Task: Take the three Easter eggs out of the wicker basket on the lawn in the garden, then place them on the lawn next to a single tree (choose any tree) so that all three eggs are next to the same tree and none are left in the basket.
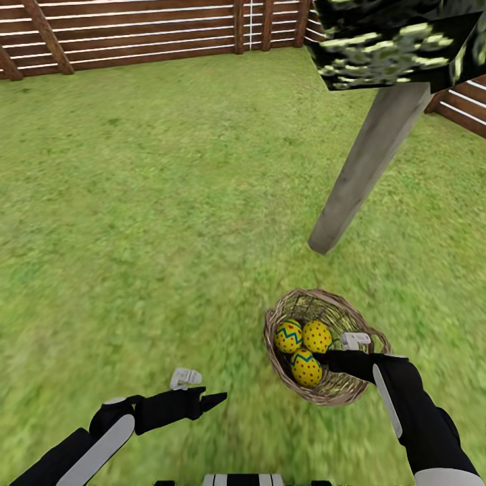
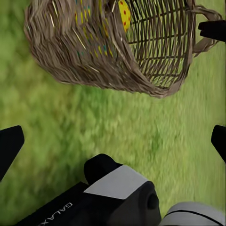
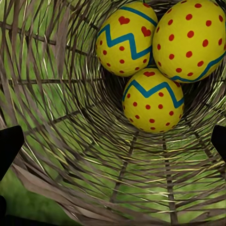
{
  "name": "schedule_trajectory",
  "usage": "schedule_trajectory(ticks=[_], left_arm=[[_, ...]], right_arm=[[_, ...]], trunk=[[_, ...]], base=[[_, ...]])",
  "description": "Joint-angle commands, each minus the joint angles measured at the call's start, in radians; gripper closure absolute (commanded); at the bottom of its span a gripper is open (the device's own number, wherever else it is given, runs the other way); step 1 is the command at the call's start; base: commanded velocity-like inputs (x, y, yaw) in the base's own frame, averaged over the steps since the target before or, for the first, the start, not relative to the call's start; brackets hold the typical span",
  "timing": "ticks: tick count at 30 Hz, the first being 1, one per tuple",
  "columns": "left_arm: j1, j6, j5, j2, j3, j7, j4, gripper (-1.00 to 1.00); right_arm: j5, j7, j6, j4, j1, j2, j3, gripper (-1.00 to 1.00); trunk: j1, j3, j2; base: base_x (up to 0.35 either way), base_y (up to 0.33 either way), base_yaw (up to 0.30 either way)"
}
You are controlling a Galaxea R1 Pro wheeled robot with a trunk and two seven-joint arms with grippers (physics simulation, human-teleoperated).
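The wicker basket [image 1: 337, 317] sits on the lawn [image 1: 155, 223] in front of me, a little to the right. All three yellow Easter eggs lie together inside it: one [image 1: 288, 335], a second [image 1: 316, 335] and a third [image 1: 307, 368]. My right gripper [image 1: 324, 356] reaches over the rim from the right, open, its fingers [image 3: 9, 148] wide apart and just short of the nearest egg [image 3: 151, 104]. My left gripper [image 1: 210, 399] hovers open over the grass to the basket's left and holds nothing. In the left wrist view the basket [image 2: 94, 52] is close ahead.
A tree with a bare grey trunk [image 1: 368, 169] and dark mottled foliage [image 1: 398, 40] stands just beyond the basket, its base [image 1: 324, 239] about a basket's width away. A brown slat fence [image 1: 148, 34] closes the lawn at the back and right.
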Motion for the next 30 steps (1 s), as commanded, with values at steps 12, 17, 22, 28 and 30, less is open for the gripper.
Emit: schedule_trajectory(ticks=[12,17,22,28,30], left_arm=[[-0.001,0.004,0.009,-0.001,0.0,0.008,0.001,-1.0],[-0.001,0.006,0.006,-0.024,-0.004,0.078,-0.005,-1.0],[-0.001,0.007,0.006,-0.07,-0.004,0.134,-0.001,-1.0],[-0.001,0.007,0.006,-0.069,-0.002,0.099,-0.001,-1.0],[-0.001,0.007,0.006,-0.065,0.002,0.081,0.0,-1.0]], right_arm=[[0.005,0.006,0.004,-0.001,0.0,0.0,-0.002,-1.0],[0.006,0.005,0.004,-0.001,0.0,0.0,0.0,-1.0],[0.005,0.005,0.004,-0.001,-0.001,0.0,0.0,-1.0],[0.005,0.006,0.003,-0.002,0.0,0.0,-0.001,-1.0],[0.005,0.007,-0.01,-0.002,0.0,0.0,-0.001,-1.0]], trunk=[[0.0,-0.02,0.0],[0.0,-0.028,0.0],[0.019,-0.051,-0.035],[0.042,-0.074,-0.077],[0.05,-0.081,-0.091]], base=[[0.0,0.0,0.0],[0.0,0.0,0.0],[0.0,0.0,0.0],[0.0,0.0,0.0],[0.0,0.0,0.0]])
